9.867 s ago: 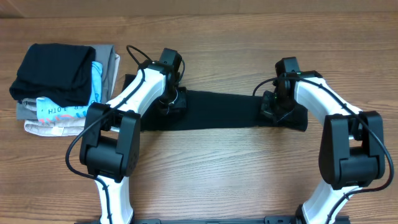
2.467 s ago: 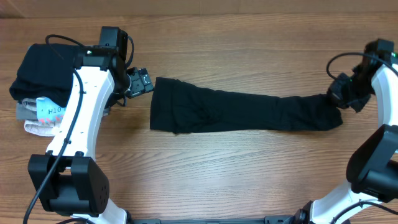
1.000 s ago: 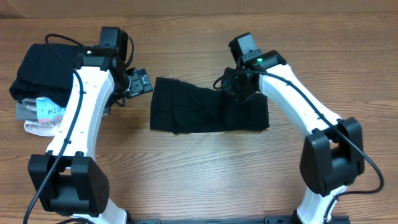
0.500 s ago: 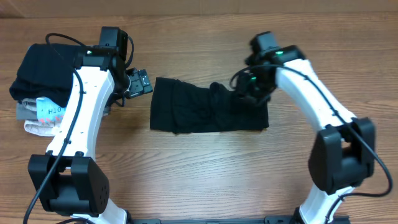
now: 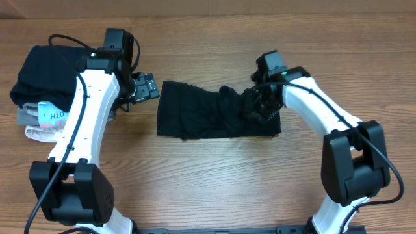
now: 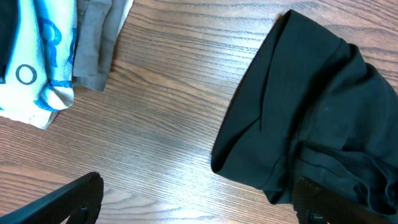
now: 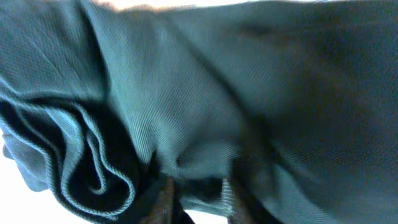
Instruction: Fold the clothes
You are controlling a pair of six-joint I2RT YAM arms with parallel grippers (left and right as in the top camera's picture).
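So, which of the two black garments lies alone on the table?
The black T-shirt in the middle, lying rumpled on the table. The other black garment rests on top of the pile at the left.

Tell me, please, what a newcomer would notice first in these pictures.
The black T-shirt lies as a rumpled band at centre, the right claw down on its right end. The left claw hangs open just off its left edge; folded garments are piled far left.

The black T-shirt is crowding the right gripper — blurring, burying its fingertips, leaving its grip unreadable.
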